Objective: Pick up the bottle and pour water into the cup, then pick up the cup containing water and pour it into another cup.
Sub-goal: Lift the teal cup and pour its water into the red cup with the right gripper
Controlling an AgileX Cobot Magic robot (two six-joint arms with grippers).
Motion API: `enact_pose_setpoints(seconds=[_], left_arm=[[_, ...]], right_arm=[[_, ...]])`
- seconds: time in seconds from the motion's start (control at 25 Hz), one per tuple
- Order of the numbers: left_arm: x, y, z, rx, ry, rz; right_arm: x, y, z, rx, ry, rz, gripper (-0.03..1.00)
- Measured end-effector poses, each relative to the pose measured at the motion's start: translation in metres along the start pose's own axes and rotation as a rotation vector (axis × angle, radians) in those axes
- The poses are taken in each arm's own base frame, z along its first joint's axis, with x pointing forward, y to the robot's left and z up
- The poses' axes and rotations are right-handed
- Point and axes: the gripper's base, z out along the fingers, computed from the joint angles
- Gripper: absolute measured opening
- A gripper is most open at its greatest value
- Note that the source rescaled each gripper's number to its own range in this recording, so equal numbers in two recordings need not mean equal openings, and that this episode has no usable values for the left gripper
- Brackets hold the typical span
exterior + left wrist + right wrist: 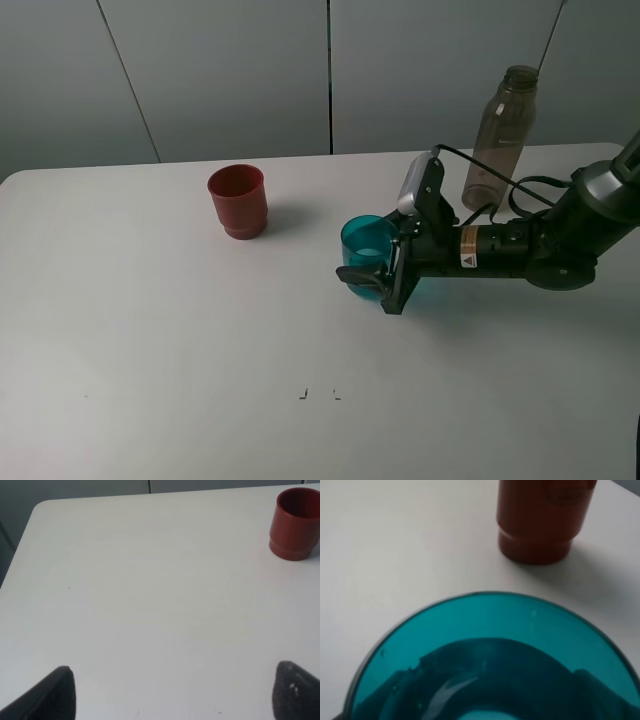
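The teal cup (365, 240) stands right of the table's middle with water in it, and my right gripper (368, 258) is shut on it from the right. Seen from the right wrist, the cup (490, 645) fills the lower picture, its water glinting. The red cup (238, 201) stands upright to the left and a little farther back, apart from the teal one; it shows too as red cup (540, 520) and red cup (296, 524). Behind the right arm the bottle (500, 140) stands upright and uncapped. My left gripper (172, 695) is open over bare table, holding nothing.
The white table (150, 330) runs wide to the left and front, with two small dark marks (318, 394) near the front. A grey wall stands behind the table's far edge. The right arm's cable (520, 195) loops beside the bottle's base.
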Motion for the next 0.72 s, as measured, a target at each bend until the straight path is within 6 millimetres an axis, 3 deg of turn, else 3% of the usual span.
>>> enact_pose_setpoints(seconds=[0.28,0.72], left_arm=[[0.000,0.000,0.000,0.000,0.000,-0.007],[0.000,0.000,0.000,0.000,0.000,-0.007]], right_arm=[[-0.006,-0.003,-0.002,0.031,-0.004,0.011,0.05],[-0.058,-0.014,-0.023,0.130,-0.070,0.076,0.05]])
